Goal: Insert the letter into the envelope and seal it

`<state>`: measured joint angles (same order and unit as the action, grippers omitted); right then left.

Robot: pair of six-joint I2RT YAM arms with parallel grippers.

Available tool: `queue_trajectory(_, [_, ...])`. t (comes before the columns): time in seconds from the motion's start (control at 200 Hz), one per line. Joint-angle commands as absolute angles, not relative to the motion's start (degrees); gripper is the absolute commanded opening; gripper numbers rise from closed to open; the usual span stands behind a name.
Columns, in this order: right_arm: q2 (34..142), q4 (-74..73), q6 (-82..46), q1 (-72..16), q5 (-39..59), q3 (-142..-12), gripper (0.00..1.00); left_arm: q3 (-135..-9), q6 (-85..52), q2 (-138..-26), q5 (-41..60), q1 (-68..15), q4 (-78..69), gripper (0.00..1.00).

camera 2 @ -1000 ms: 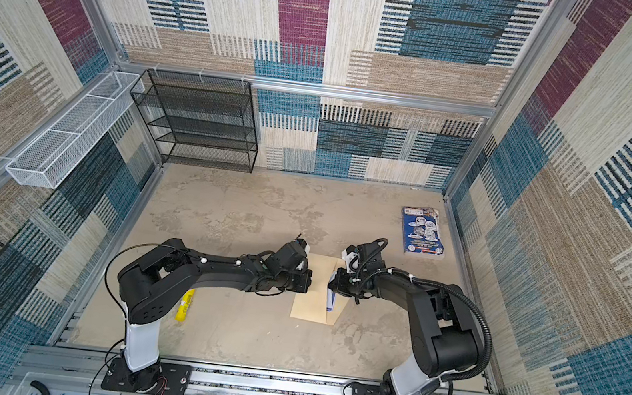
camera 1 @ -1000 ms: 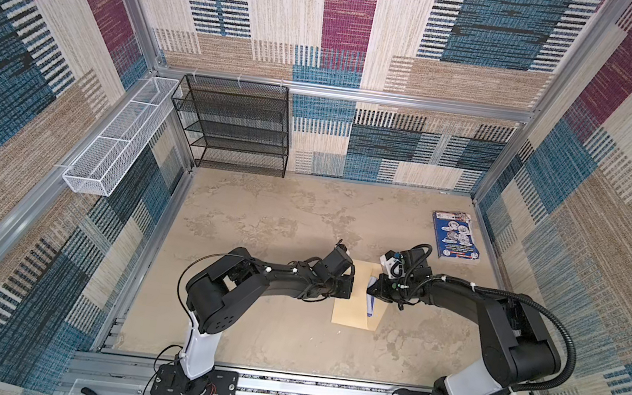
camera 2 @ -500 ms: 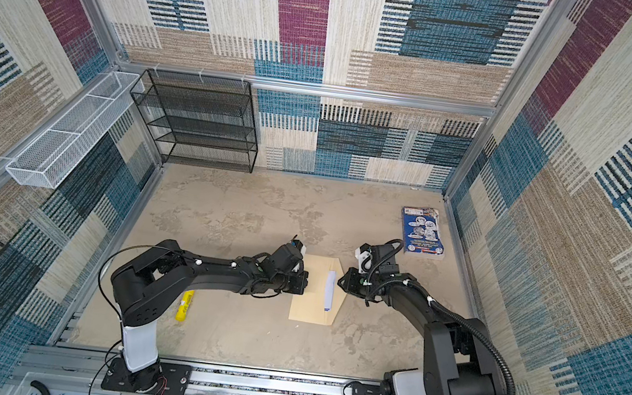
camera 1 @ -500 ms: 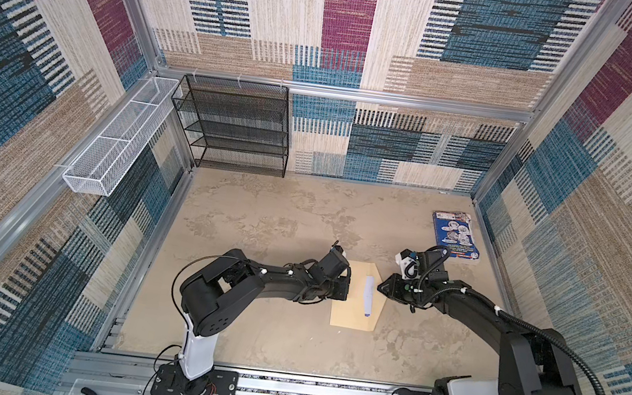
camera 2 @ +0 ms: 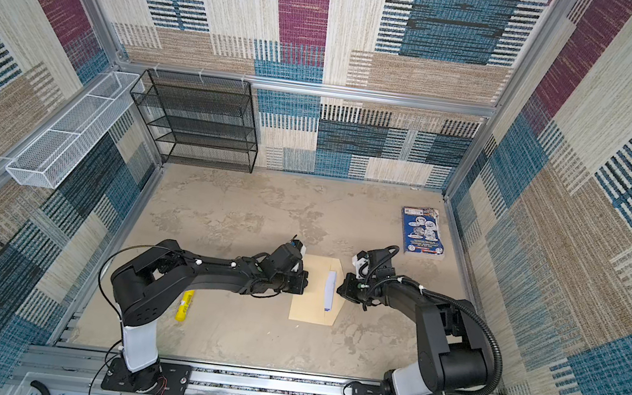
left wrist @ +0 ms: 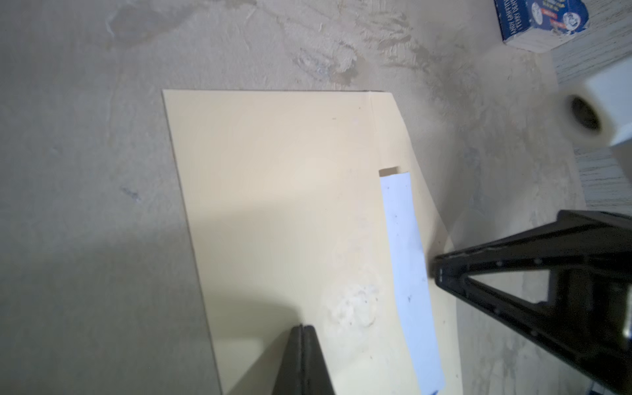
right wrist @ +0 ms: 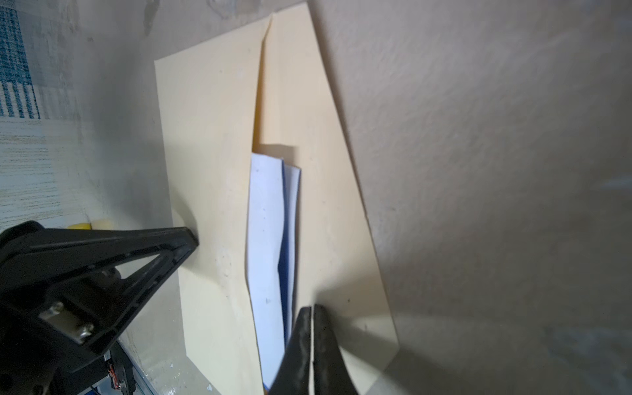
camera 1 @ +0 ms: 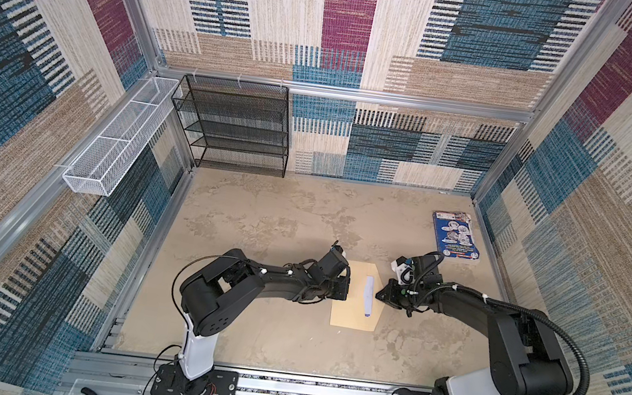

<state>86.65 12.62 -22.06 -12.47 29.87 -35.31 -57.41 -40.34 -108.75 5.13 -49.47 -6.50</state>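
Note:
The tan envelope lies flat in the middle of the floor, its flap folded open toward the right arm. The white letter is tucked into the envelope's mouth, with only a narrow strip and a dark blue edge showing. My left gripper is shut, its tip resting on the envelope's left part. My right gripper is shut with nothing between its jaws. Its tip sits over the flap beside the letter's outer edge.
A glossy blue booklet lies at the back right near the wall. A black mesh shelf stands at the back left, and a white wire basket hangs on the left wall. A yellow object lies beside the left arm.
My right gripper has drawn back to the right from over the envelope, leaving the letter lying in the mouth. The left gripper has stayed on the envelope.

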Motion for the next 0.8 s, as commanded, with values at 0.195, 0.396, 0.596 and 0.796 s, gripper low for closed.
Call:
queue_trajectory(0.195, [88.14, 7.46, -25.11, -15.06, 31.65, -34.68, 0.08, -56.43, -39.88, -109.69, 6.5, -49.83, -1.71, 0.0])
queue_trajectory(0.396, [89.56, 5.97, -26.69, -16.93, 31.62, -34.72, 0.07, -55.77, -39.98, -109.08, 6.41, -49.92, -2.43, 0.0])
queue_trajectory(0.596, [88.16, 9.2, -25.49, -16.96, 28.04, -35.39, 0.09, -54.93, -39.7, -107.57, 5.59, -49.91, -2.81, 0.0])
queue_trajectory(0.796, [83.31, 14.26, -23.62, -14.33, 24.13, -35.62, 0.21, -54.32, -39.49, -106.56, 4.75, -49.75, -3.01, 0.0])
